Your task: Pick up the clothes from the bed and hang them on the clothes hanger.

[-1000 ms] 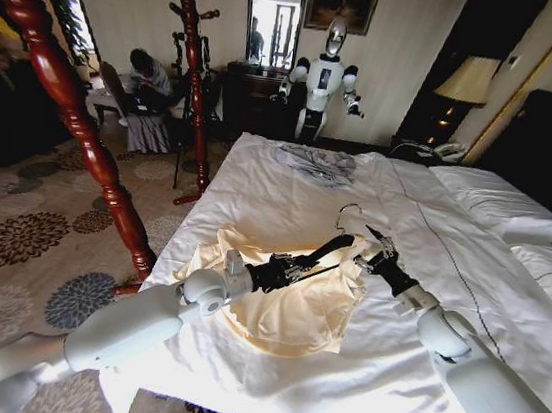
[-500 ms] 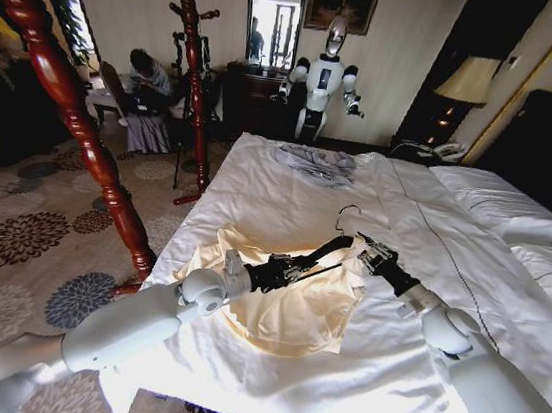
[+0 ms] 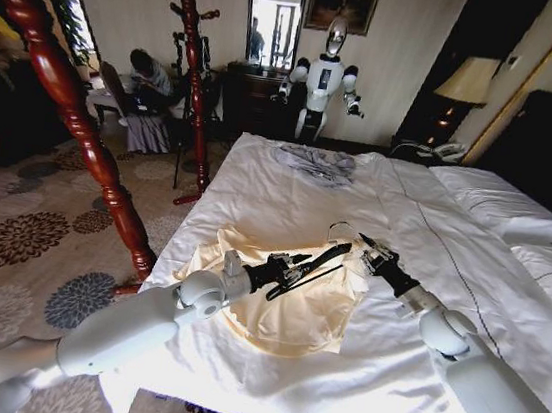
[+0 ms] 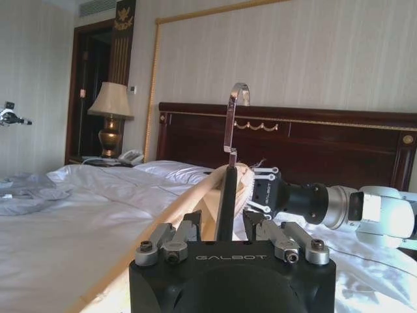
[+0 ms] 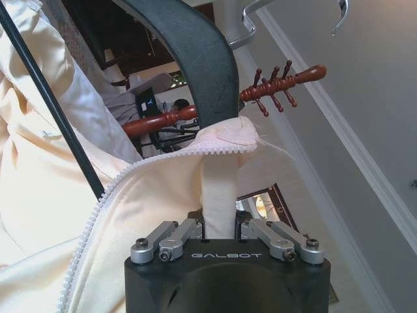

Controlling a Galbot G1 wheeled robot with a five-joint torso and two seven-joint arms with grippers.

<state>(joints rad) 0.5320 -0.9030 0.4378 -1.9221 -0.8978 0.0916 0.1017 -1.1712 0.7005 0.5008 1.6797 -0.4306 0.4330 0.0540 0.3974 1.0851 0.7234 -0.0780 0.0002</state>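
Observation:
The pale cream shirt (image 3: 288, 314) lies spread near the white bed's (image 3: 277, 202) left edge. My left gripper (image 3: 296, 265) is over it, open around the thin black clothes hanger (image 3: 323, 254); the silver hook (image 3: 338, 225) points towards the pillows. In the left wrist view the gripper (image 4: 226, 225) is open around the hanger arm (image 4: 226, 195), with the hook (image 4: 233, 111) standing above. My right gripper (image 3: 364, 251) is at the shirt's far edge, shut on a fold of its cloth. In the right wrist view the gripper (image 5: 219, 225) pinches the shirt (image 5: 219, 189) by a zipper, under the hanger's shoulder (image 5: 195, 59).
A grey garment (image 3: 314, 161) lies at the bed's far end. White pillows (image 3: 498, 204) are to the right. A red-brown coat stand post rises close on the left, with a wooden coat stand (image 3: 189, 55) beyond. Another robot (image 3: 322, 76) stands by the far wall.
The hanger has tipped lower, its hook dropping a little towards the shirt. My right gripper has edged left towards the hanger with the cloth. The left arm has barely moved.

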